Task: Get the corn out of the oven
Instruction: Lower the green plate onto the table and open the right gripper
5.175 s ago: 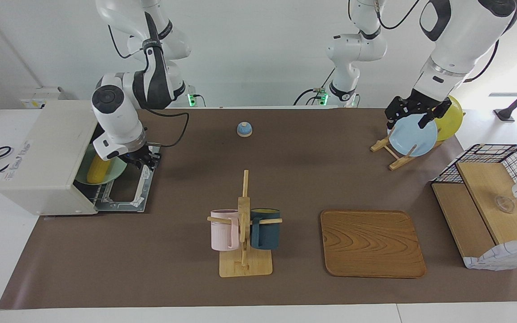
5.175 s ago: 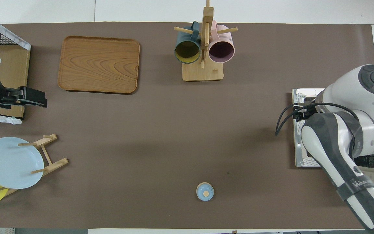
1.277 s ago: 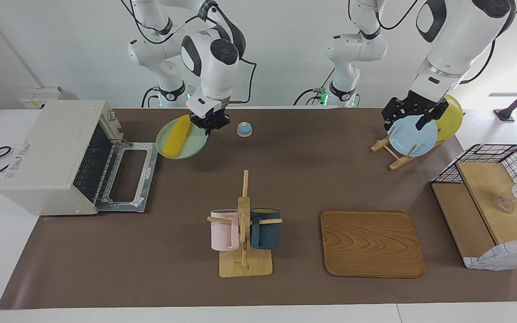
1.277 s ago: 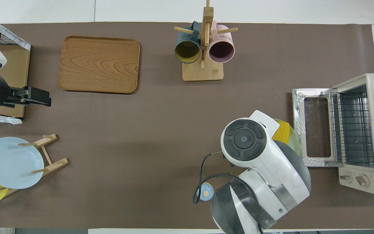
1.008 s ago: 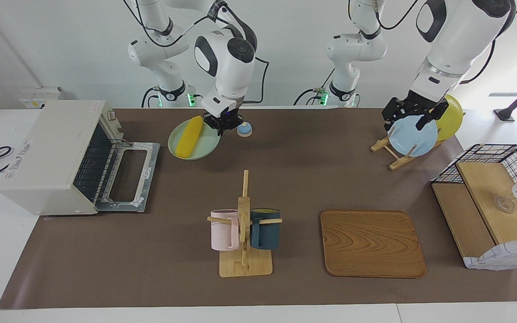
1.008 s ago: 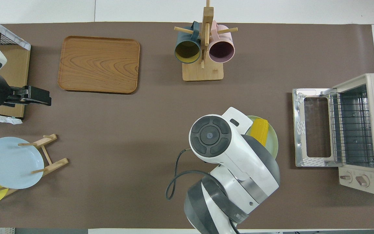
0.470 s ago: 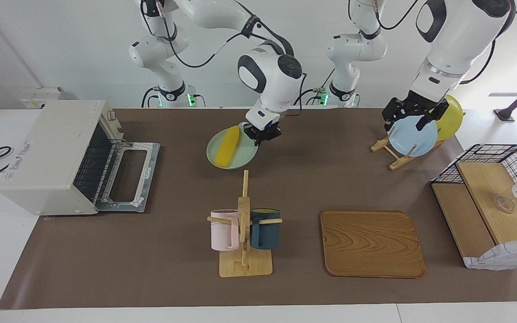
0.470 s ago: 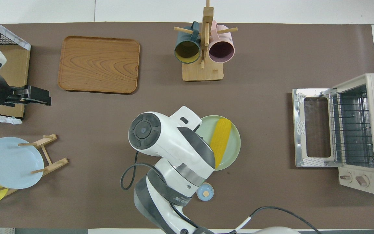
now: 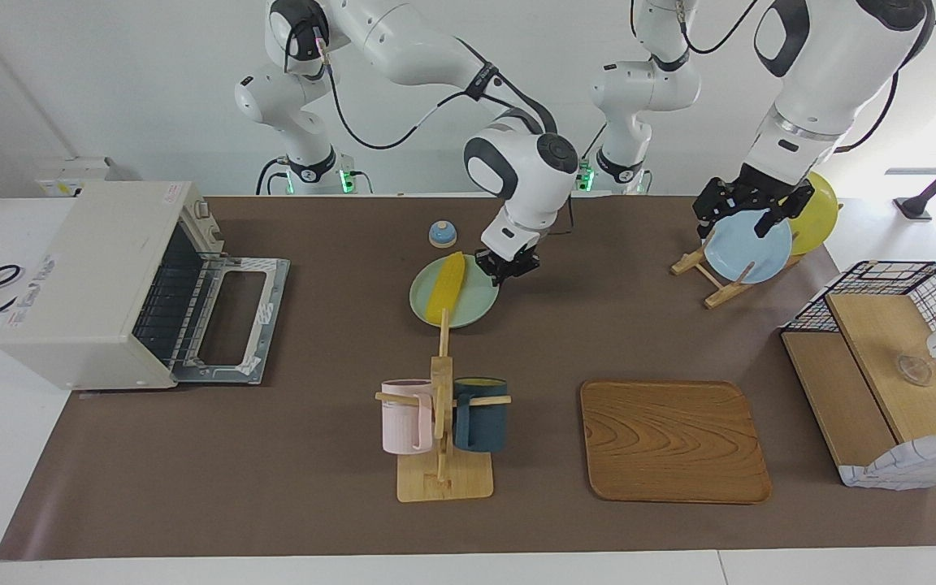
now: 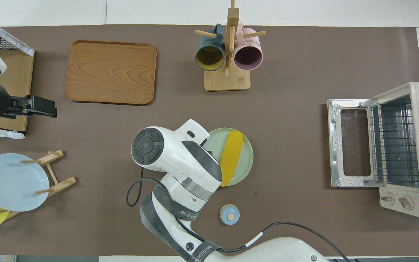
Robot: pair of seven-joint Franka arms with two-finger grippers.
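Note:
The corn (image 9: 446, 286) lies on a pale green plate (image 9: 468, 313) near the middle of the table, between the bell and the mug rack. My right gripper (image 9: 509, 265) is shut on that plate's rim at the side toward the left arm's end. Whether the plate rests on the table I cannot tell. In the overhead view the corn (image 10: 231, 156) and plate (image 10: 245, 147) show beside my right wrist, which hides the gripper. The oven (image 9: 86, 276) stands at the right arm's end with its door (image 9: 228, 318) dropped open and its rack bare. My left gripper (image 9: 748, 210) waits, open, between the plate rack and the wooden tray.
A small blue bell (image 9: 442, 234) sits close to the plate, nearer the robots. A wooden mug rack (image 9: 442, 406) with two mugs stands just beyond it. A wooden tray (image 9: 673, 441), a plate rack with blue (image 9: 748, 246) and yellow plates, and a wire shelf (image 9: 899, 382) fill the left arm's end.
My right gripper has carried the plate with the corn out of the oven and on toward the middle of the table, past the bell. The left arm has not moved.

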